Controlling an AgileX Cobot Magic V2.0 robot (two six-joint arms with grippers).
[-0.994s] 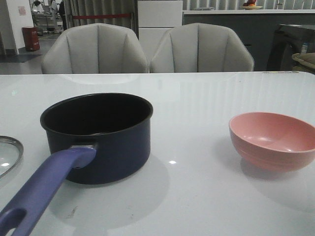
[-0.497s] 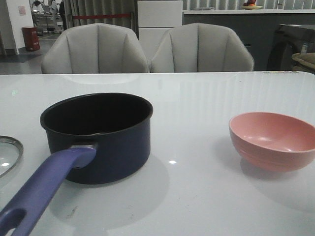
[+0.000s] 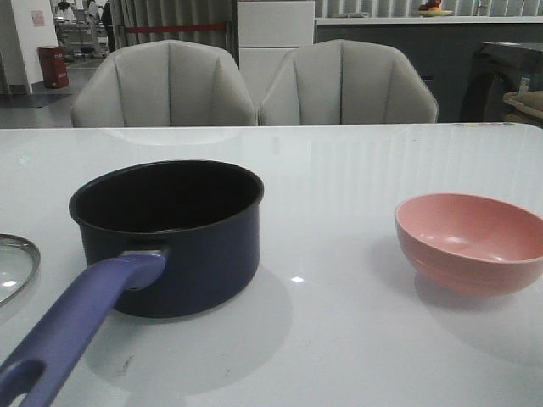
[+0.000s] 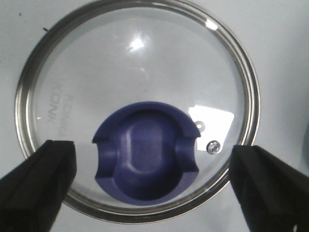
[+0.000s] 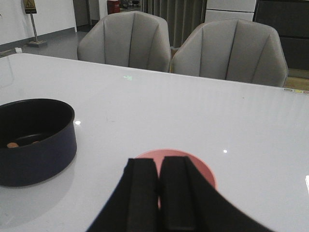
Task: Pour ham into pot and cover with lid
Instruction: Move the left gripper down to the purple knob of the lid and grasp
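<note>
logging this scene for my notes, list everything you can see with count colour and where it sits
dark navy round saucepan: one, navy outside, black inside, long purple-blue handle pointing toward the camera; left half of the table in the front view.
thin orange-pink ham slices: a few bits, on the saucepan's floor, seen only in the right wrist view.
round clear glass lid: one, metal rim, purple-blue knob; flat on the table, left of the saucepan.
pink round bowl: one, looks empty; right side of the table.
white glossy table: one, under everything.
grey padded chairs: two, behind the table.
left hand: black fingers open, above the lid, either side of the knob.
right hand: black fingers shut, empty, on the near side of the bowl.
</note>
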